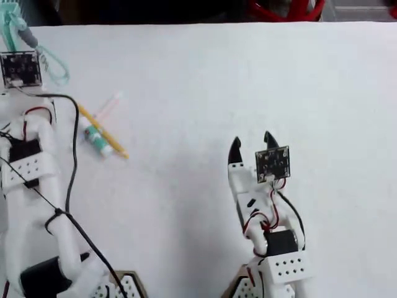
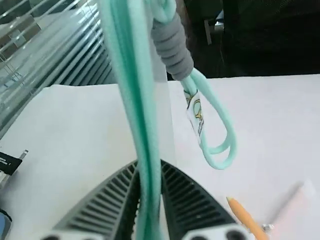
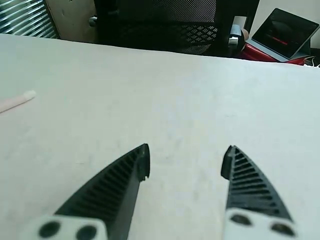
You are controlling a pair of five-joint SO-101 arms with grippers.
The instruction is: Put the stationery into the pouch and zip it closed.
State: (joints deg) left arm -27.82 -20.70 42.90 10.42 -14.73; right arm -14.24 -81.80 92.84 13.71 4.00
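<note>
My left gripper (image 2: 149, 169) is shut on the mint-green edge of a see-through pouch (image 2: 131, 85), held up at the table's far left corner (image 1: 13, 28). A grey-wrapped mint cord loop (image 2: 218, 135) hangs from the pouch. On the table beside the left arm lie a yellow pencil (image 1: 102, 132), a pale pink pen (image 1: 109, 105) and a small green-and-white stick (image 1: 97, 139). The pencil's tip (image 2: 245, 218) and the pink pen (image 2: 295, 199) lie just past the left gripper. My right gripper (image 1: 252, 149) rests open and empty in the middle front of the table (image 3: 185, 160), far from the stationery.
A black cable (image 1: 73, 155) runs along the left arm. The white table (image 1: 248, 81) spreads wide beyond both grippers. A red object (image 1: 285, 9) and a dark chair (image 3: 165, 25) stand past the far edge. The pink pen's end (image 3: 17, 101) lies off to the right gripper's side.
</note>
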